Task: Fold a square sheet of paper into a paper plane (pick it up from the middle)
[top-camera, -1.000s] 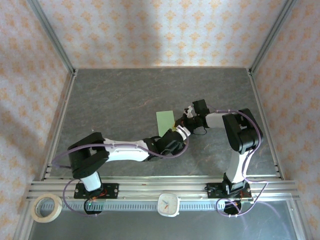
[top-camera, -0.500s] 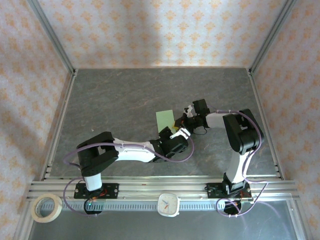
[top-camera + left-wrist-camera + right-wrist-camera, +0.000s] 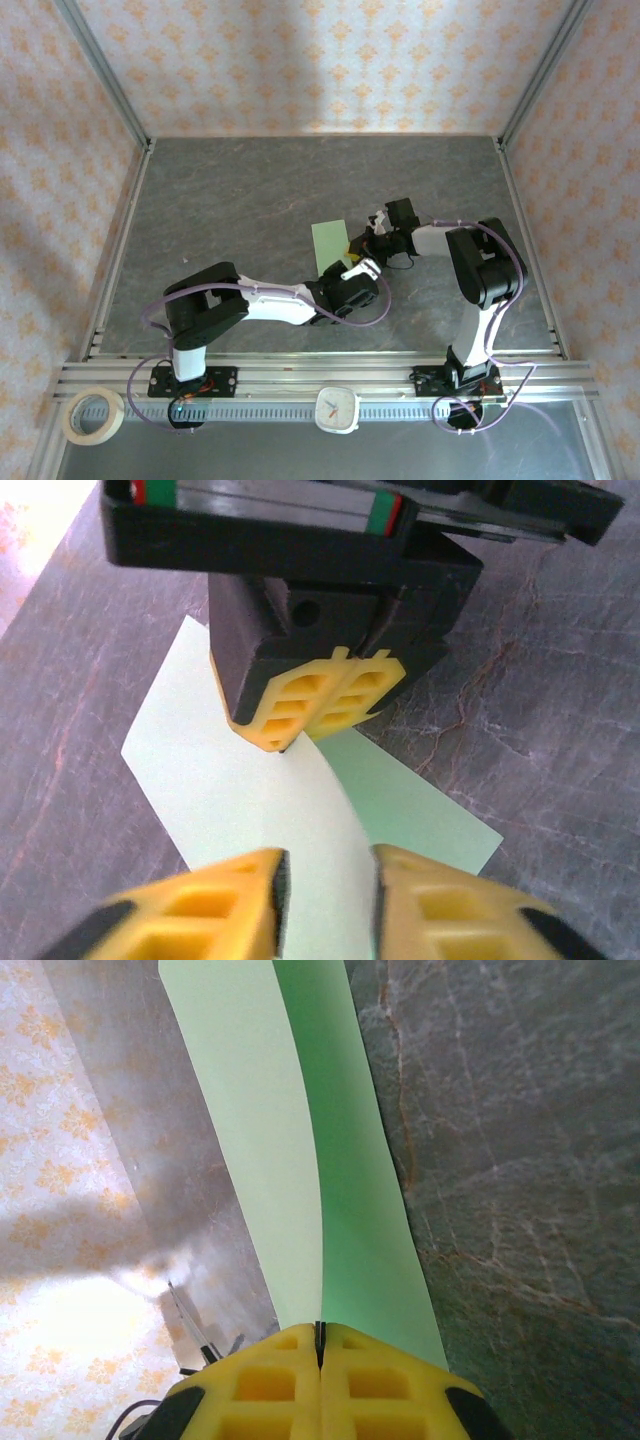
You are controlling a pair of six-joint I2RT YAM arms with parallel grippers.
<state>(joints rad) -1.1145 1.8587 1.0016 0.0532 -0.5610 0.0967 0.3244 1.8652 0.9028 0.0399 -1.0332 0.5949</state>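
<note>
The square sheet of paper (image 3: 326, 240) is pale green and lies mid-table, bent up along a ridge. My right gripper (image 3: 352, 247) is shut on its right edge. In the right wrist view the right gripper (image 3: 320, 1345) pinches the ridge, and the sheet (image 3: 260, 1140) runs away from it as a lighter and a darker flap. My left gripper (image 3: 347, 266) sits at the sheet's near edge. In the left wrist view the left gripper (image 3: 328, 900) straddles the raised sheet (image 3: 230, 780) with a narrow gap either side. The right gripper (image 3: 318, 715) faces it. The paper plane is out of view.
A tape roll (image 3: 93, 415) and a small white clock (image 3: 338, 408) lie in front of the aluminium rail (image 3: 300, 378) at the near edge. Metal frame posts and patterned walls enclose the grey table (image 3: 230, 190).
The left arm's elbow has swung to the right and its gripper has edged onto the sheet's near edge, with its jaws narrowing. The right arm and the sheet have stayed put.
</note>
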